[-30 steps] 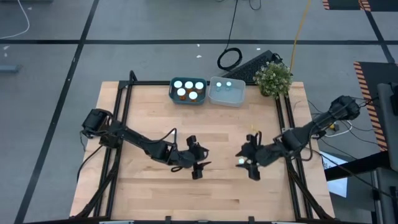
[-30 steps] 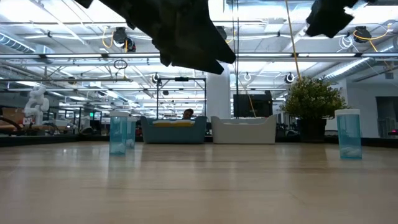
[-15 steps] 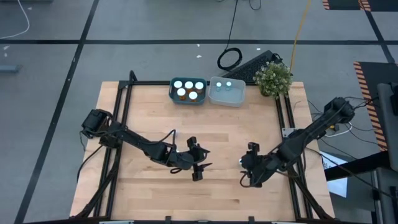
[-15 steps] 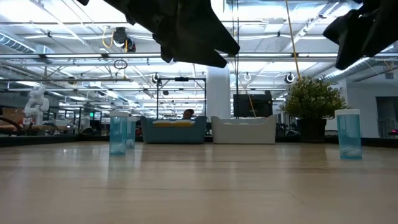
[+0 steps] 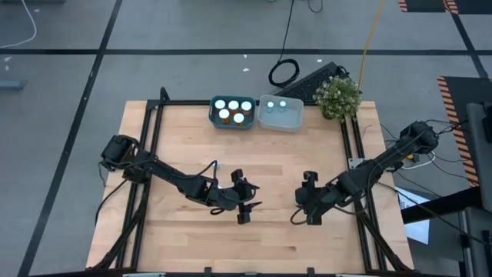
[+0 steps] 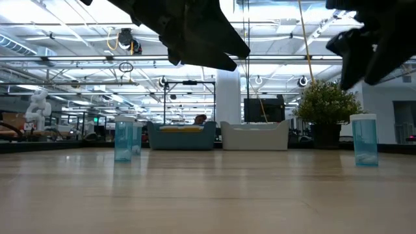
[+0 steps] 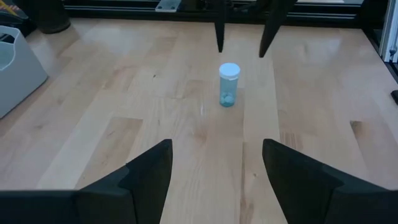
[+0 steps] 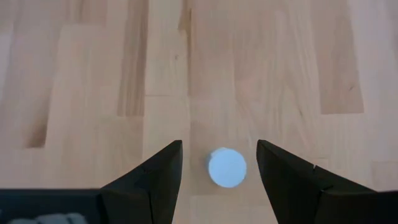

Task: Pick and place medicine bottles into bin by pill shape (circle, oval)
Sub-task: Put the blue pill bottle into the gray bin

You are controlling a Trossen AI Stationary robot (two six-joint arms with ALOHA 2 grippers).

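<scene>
Right arm has swung since the earlier frames, coming down and turning, so the right gripper [image 5: 305, 206] now hangs right over the last loose pale-blue bottle [image 7: 229, 84], which its body hides in the high view. That bottle stands upright on the wooden table [image 5: 184, 138], well in front of the two bins, its long axis vertical; the right wrist view looks straight down on its round white cap [image 8: 226, 167], which sits between the two spread fingers, clear of both. Right jaws are half open and hold nothing. Left gripper [image 5: 244, 201] waits just left of the bottle, jaws also open and empty, with the bottle ahead of its fingers but well apart. Right arm is plainly nearer, so the next move is likely a straight drop and close. Blue bin [image 5: 231, 111] already holds white-capped orange bottles; the clear bin [image 5: 280, 115] beside it holds pale-blue ones.
</scene>
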